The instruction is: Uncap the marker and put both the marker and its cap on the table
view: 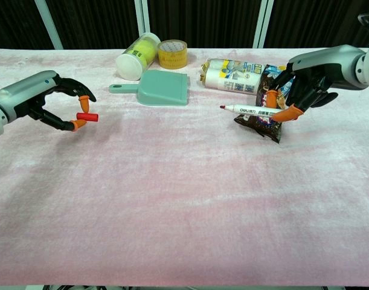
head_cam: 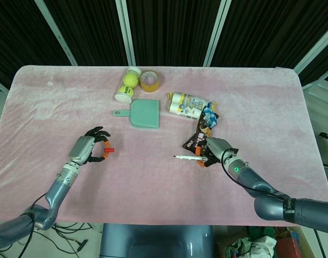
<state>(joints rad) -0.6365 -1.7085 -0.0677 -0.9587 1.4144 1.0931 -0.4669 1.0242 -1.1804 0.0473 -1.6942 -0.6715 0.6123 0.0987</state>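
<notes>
My left hand hovers low over the left side of the pink table and pinches the small red marker cap between orange fingertips. My right hand sits at the right and holds the uncapped white marker level, its red tip pointing left. The marker hangs just above the cloth, in front of a dark snack bag. Whether the marker touches the table I cannot tell.
A mint dustpan lies at centre back. Behind it are a tube of tennis balls and a tape roll, and to its right a printed white package.
</notes>
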